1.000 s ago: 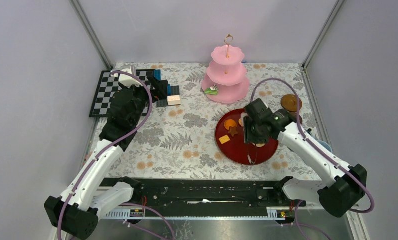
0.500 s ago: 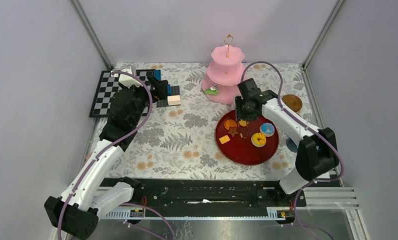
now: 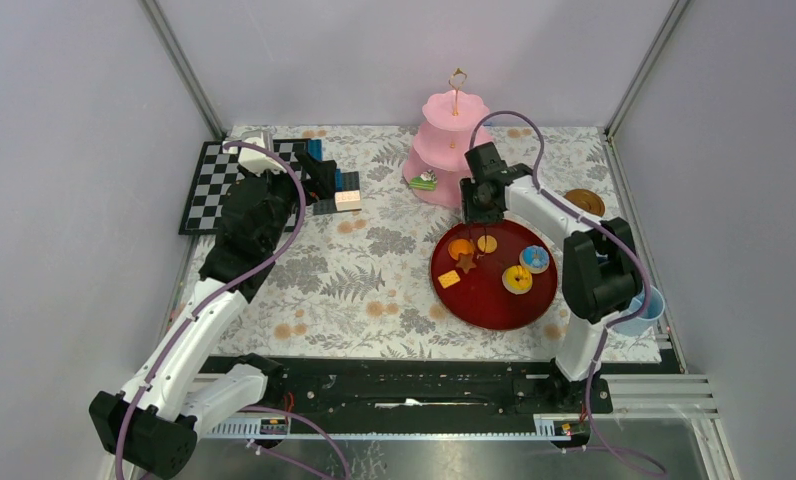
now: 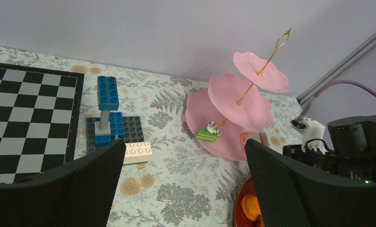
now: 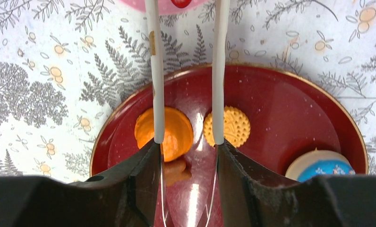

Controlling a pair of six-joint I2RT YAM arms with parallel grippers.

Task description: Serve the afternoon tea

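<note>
The pink three-tier stand (image 3: 454, 150) (image 4: 233, 123) stands at the back with a green cake piece (image 3: 423, 182) (image 4: 208, 132) on its bottom tier. My right gripper (image 3: 479, 198) (image 5: 188, 151) is shut on the white tongs (image 5: 219, 71), between the tray and the stand. The tong tips reach the bottom tier's edge, where a red sweet (image 5: 181, 2) shows between them; I cannot tell whether they pinch it. An orange sweet (image 5: 169, 132), a round biscuit (image 5: 231, 126) and a blue donut (image 3: 534, 258) lie on the dark red tray (image 3: 494, 305). My left gripper (image 3: 319, 175) (image 4: 186, 189) is open and holds nothing.
A brown saucer (image 3: 583, 203) lies at the back right and a blue cup (image 3: 642, 310) stands behind the right arm. Toy bricks (image 3: 342, 192) (image 4: 108, 111) and a chessboard (image 3: 206, 180) sit at the back left. A yellow donut (image 3: 517, 279) is also on the tray.
My right arm has swung from over the tray's middle back toward the stand, carrying the tongs. The two donuts it covered now show. The left arm has not moved.
</note>
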